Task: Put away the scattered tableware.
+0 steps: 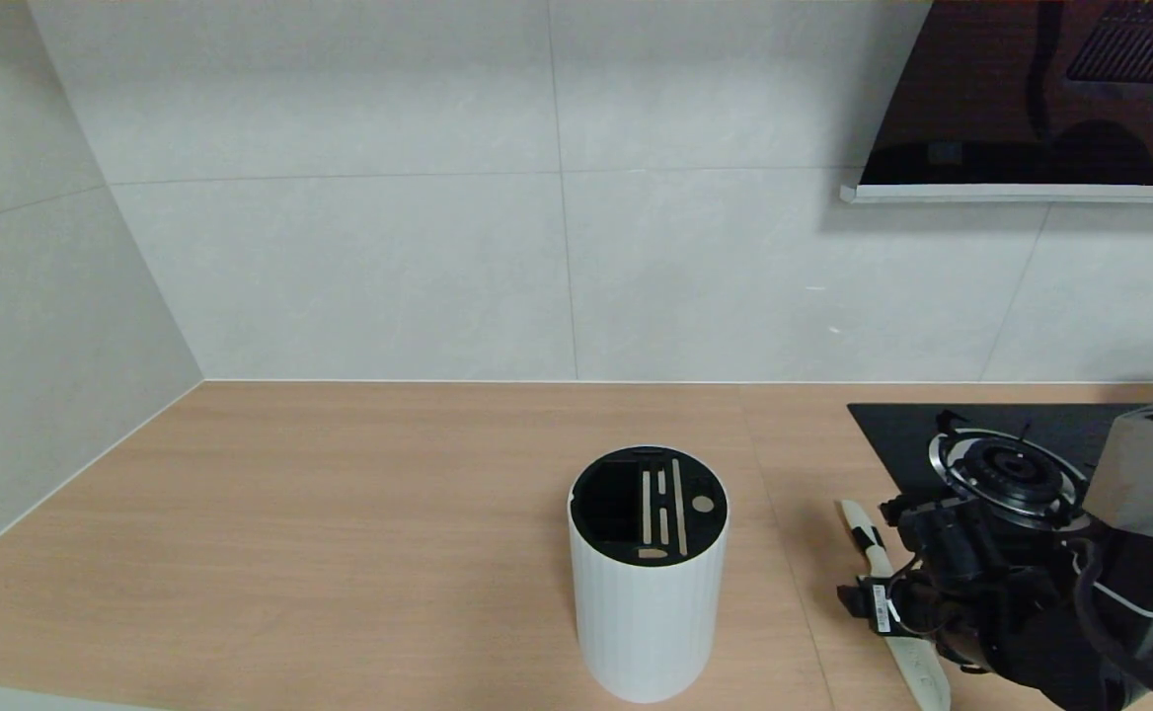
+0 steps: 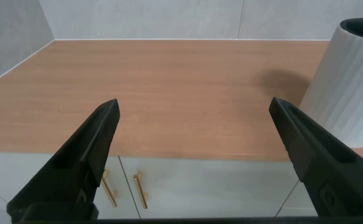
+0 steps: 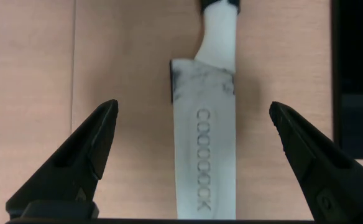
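Knife (image 3: 205,155) flat on counter (image 1: 340,513), rt of holder (image 1: 648,583). Right hand (image 3: 192,107) open, directly above it; left hand (image 2: 194,106) open, near holder. Risk: slipping from pinch or skidding, w/ no clearance underneath.

I count one white knife (image 3: 206,168), one white ribbed knife holder (image 1: 648,612), one gas burner (image 1: 1006,474) on one black hob (image 1: 902,434), one range hood (image 1: 1031,89), and two gold cabinet handles (image 2: 140,190) below the tabletop (image 1: 389,513).
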